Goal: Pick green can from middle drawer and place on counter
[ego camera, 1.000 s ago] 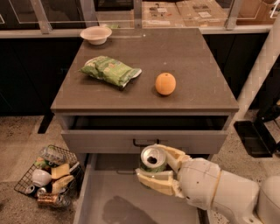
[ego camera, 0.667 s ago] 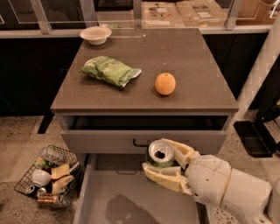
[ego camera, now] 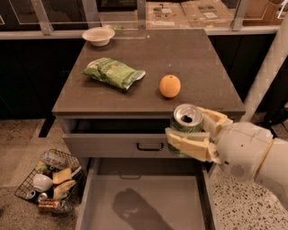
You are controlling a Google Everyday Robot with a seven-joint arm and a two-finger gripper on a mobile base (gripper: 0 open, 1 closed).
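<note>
The gripper (ego camera: 188,134) is clamped around the upright green can (ego camera: 186,117), holding it just off the counter's (ego camera: 148,49) front edge near its front right corner, above the open middle drawer (ego camera: 103,197).

Counter (ego camera: 202,58) holds bowl (ego camera: 98,36), snack bag (ego camera: 113,73), orange (ego camera: 170,86); pincer (ego camera: 185,129) hangs off its front edge.

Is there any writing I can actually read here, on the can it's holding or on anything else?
Nothing can be read.
Green can, clamped in the gripper above the open middle drawer: print too blurred to read.
Snack bag on the counter: print too blurred.
Papers behind the counter: too small to read.
</note>
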